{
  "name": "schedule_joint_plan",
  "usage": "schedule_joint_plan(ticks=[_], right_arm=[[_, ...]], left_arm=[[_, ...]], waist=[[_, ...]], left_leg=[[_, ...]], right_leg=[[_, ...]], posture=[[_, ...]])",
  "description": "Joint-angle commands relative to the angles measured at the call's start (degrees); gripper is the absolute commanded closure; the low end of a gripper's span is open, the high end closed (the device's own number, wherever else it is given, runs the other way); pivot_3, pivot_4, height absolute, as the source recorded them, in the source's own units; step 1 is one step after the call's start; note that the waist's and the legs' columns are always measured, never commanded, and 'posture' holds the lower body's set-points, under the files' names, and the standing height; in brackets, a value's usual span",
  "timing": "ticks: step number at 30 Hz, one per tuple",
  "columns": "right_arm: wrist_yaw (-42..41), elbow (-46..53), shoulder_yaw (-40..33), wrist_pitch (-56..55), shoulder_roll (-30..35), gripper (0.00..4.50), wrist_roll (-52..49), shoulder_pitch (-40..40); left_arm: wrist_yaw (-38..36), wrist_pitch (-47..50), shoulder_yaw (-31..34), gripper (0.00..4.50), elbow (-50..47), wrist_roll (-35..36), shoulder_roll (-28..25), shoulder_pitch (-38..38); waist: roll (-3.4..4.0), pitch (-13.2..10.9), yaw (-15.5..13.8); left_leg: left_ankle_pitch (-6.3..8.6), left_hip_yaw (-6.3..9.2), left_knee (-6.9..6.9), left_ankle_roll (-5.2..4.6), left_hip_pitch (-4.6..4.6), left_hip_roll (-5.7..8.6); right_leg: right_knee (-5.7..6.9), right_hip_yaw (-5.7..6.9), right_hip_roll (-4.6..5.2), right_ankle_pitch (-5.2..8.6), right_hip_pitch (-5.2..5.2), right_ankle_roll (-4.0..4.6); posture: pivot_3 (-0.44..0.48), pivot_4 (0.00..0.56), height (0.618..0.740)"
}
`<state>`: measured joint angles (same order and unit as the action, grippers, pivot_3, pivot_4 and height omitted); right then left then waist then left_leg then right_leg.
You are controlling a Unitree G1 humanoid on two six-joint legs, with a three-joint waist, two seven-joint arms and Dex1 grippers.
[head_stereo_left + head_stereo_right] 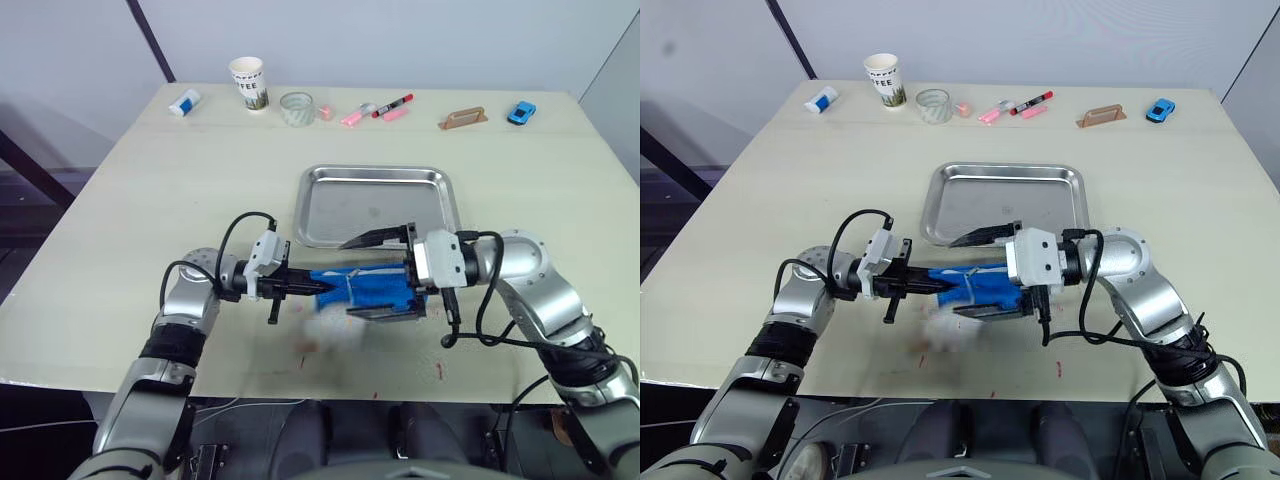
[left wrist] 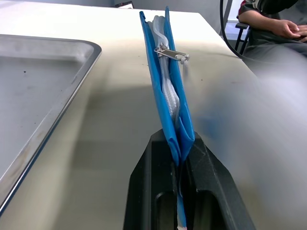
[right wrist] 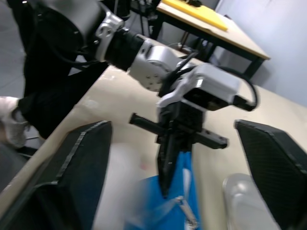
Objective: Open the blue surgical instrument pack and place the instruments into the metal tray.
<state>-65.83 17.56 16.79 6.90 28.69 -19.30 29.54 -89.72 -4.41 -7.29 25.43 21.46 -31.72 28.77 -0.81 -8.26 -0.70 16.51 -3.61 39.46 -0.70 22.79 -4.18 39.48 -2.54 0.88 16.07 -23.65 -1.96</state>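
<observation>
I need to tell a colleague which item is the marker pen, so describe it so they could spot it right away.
Start at the metal tray in the middle of the table, then look past it to the row of small things along the far edge. The marker pen lies there among pink items, the one slim stick that is red and black.

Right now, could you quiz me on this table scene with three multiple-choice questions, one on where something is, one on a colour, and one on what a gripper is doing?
1. Where does the blue surgical instrument pack lie?
A. inside the metal tray
B. on the table just in front of the metal tray
C. beside the paper cup

2. What colour is the toy car at the table's far edge?
A. blue
B. red
C. green

3. What is the left gripper doing?
A. hanging open above the tray
B. shut on the pack's edge
C. holding the marker

Answers: 1 B, the pack sits nearer the robot than the metal tray. 2 A, it is bright blue. 3 B, its fingers pinch the blue fabric.
</observation>
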Motion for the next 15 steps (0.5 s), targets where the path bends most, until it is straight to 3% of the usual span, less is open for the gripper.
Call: schedule_joint_plan(ticks=[1,11,15], right_arm=[[1.2,2.7,-3.4,-0.3,0.0,0.07,-2.4,0.0],[3.4,0.4,-16.4,16.4,7.0,0.07,-17.0,-9.4],[0.4,-3.9,-16.6,15.3,8.7,0.07,-15.5,-13.2]], left_arm=[[-1.6,-0.8,-0.6,4.50,0.9,-1.4,-0.1,0.0],[-1.7,-1.0,-0.6,4.50,1.0,-1.4,-0.2,0.1],[-1.9,-1.1,-0.7,4.50,1.0,-1.4,-0.2,0.2]], waist=[[0.00,0.0,0.0],[0.00,0.0,0.0],[0.00,0.0,0.0]], left_leg=[[0.00,0.00,0.00,0.00,0.00,0.00],[0.00,0.00,0.00,0.00,0.00,0.01],[0.00,-0.01,0.00,0.00,-0.01,0.01]], right_leg=[[0.00,0.00,0.00,0.00,0.00,0.00],[-0.01,-0.01,0.00,0.00,0.02,0.00],[0.00,-0.02,0.00,0.00,0.03,0.00]], posture=[[0.000,0.150,0.718],[0.000,0.150,0.718],[0.000,0.150,0.718]])
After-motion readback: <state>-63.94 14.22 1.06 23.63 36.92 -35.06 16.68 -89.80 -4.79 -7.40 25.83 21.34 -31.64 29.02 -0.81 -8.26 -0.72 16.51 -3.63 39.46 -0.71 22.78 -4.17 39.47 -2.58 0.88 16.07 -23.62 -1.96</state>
